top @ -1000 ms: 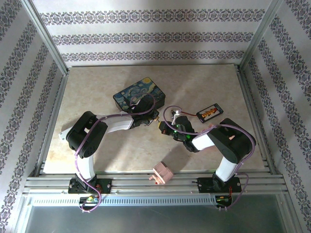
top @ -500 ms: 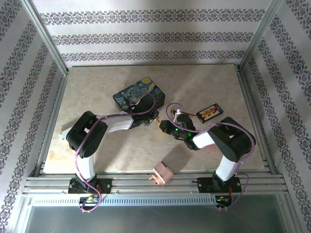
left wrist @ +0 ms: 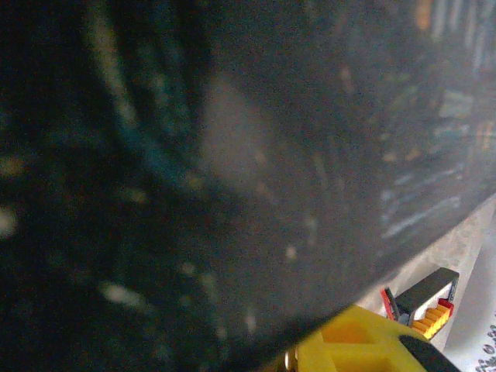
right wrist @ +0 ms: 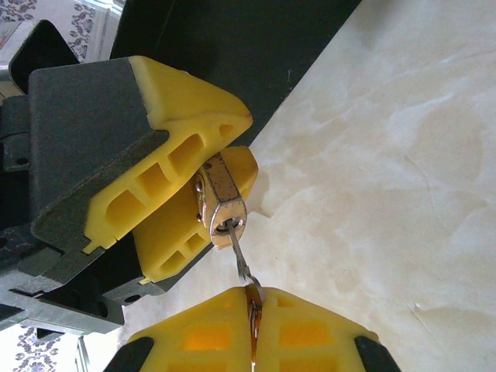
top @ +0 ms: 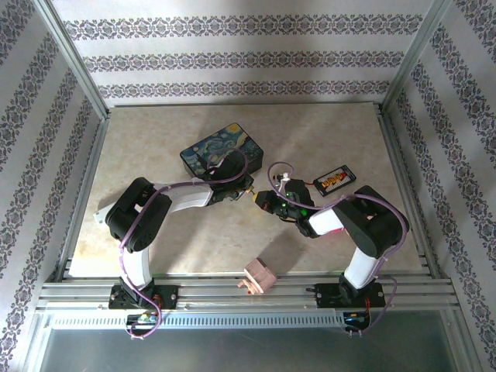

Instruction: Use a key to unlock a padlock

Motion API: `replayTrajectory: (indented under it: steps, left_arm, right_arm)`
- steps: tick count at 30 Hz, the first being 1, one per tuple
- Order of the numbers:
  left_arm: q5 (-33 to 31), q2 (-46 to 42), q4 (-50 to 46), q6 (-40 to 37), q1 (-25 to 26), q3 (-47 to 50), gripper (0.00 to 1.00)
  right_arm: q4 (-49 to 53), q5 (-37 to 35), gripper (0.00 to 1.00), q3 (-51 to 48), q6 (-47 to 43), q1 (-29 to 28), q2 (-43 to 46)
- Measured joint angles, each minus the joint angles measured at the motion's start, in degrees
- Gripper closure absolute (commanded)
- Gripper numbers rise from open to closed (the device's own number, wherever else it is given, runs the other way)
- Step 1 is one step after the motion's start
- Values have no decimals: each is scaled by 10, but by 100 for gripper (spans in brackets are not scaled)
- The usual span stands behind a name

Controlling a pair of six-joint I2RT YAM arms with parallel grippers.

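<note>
Padlock sat clenched in the left gripper, at five o'clock of the painted box, keyway aimed toward the right gripper so the key could enter. That gripper, pinched on the key's bow, held the blade in the keyway, seemingly ready to turn.

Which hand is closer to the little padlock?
Left. The left hand pinches the padlock itself. The right hand is not touching it and only holds the key poking into its keyhole.

The key sits in the padlock beside the box.
</note>
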State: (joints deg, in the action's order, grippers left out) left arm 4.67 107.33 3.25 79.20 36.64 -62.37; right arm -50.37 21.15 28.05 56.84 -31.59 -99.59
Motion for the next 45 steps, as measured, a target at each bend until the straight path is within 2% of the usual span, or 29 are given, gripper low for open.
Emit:
replayTrajectory:
  steps: [23,45]
  left_arm:
    - [-4,0,14,-3,0,7,90]
    - [12,0,16,-5,2,6,90]
  right_arm:
    - [-1,47,100,13,5,17,-19]
    - [-28,17,100,14,11,6,-24]
